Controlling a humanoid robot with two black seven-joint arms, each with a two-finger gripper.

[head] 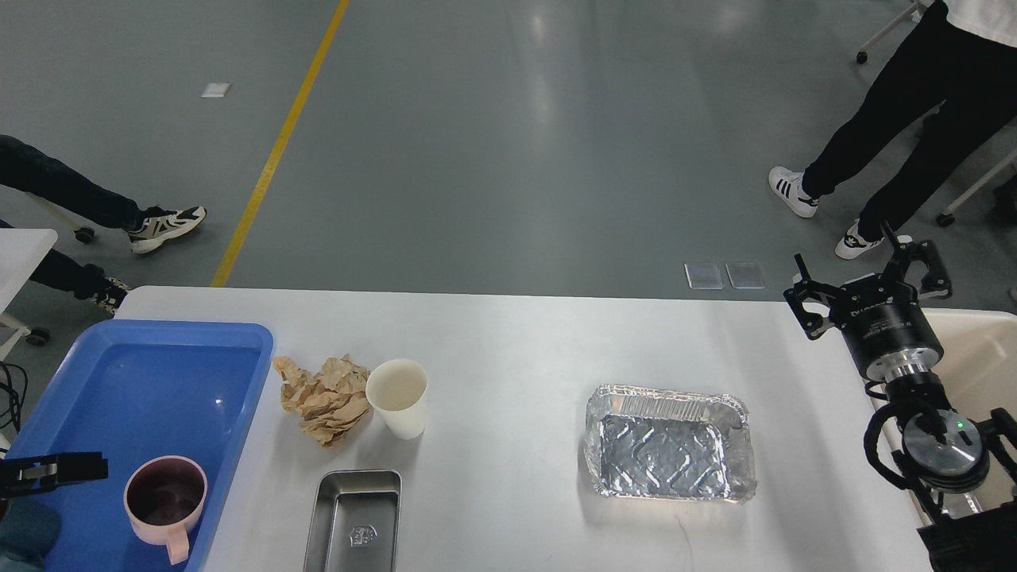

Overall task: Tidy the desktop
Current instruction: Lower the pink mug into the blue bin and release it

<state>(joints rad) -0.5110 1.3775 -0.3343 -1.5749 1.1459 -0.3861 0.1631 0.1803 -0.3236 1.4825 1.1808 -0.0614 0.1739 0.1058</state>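
Head view: the desktop [508,342] fills the lower half of the frame, a white, rigid, smooth slab; it is judged not to be gripped itself, only cleared of what lies on it. At lower left a blue tray [238,413] holds a pink mug [165,502]. Just right of the tray a crumpled brown paper [324,400] touches a white paper cup [399,397]; both are judged light and easily crushed, the cup best taken at its rim or wall. A steel tray [353,520] lies at the bottom edge, stiff and likely slippery. A foil container [670,453], right of centre, is judged thin and easily dented, to be pinched at its rolled rim. The right gripper [870,286], at right over the beige bin [981,357], is seen with fingers spread, holding nothing. The left gripper [56,469], at the lower left edge, is seen end-on; its jaw state cannot be told.
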